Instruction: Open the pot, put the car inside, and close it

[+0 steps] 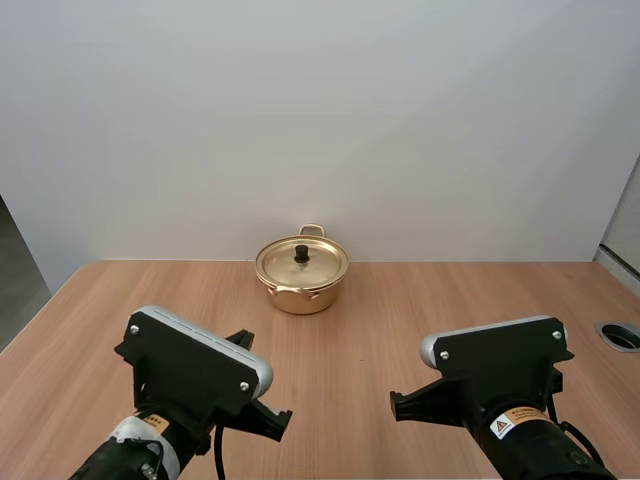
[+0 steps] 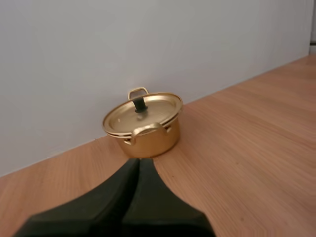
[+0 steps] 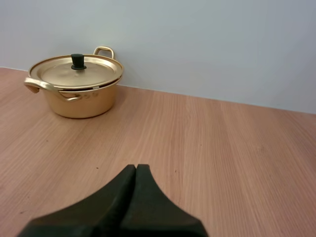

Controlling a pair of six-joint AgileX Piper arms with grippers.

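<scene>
You have a pot point(image 1: 301, 288) in polished gold, uniform over the body and both handles, with no pattern. Its lid point(image 1: 322, 263) is the same gold, paler where light falls on it. The knob point(image 1: 301, 254) on the lid is black. The surface point(image 1: 400, 310) is light brown wood, with fine grain streaks a shade darker. The wall point(image 1: 320, 120) behind it is plain pale grey-white, unmarked. A ring point(image 1: 622, 335) set in the surface is grey with a dark centre. The jaws of your left gripper point(image 2: 138, 163) are matte black. Those of your right gripper point(image 3: 136, 168) are the same black, unpatterned.
</scene>
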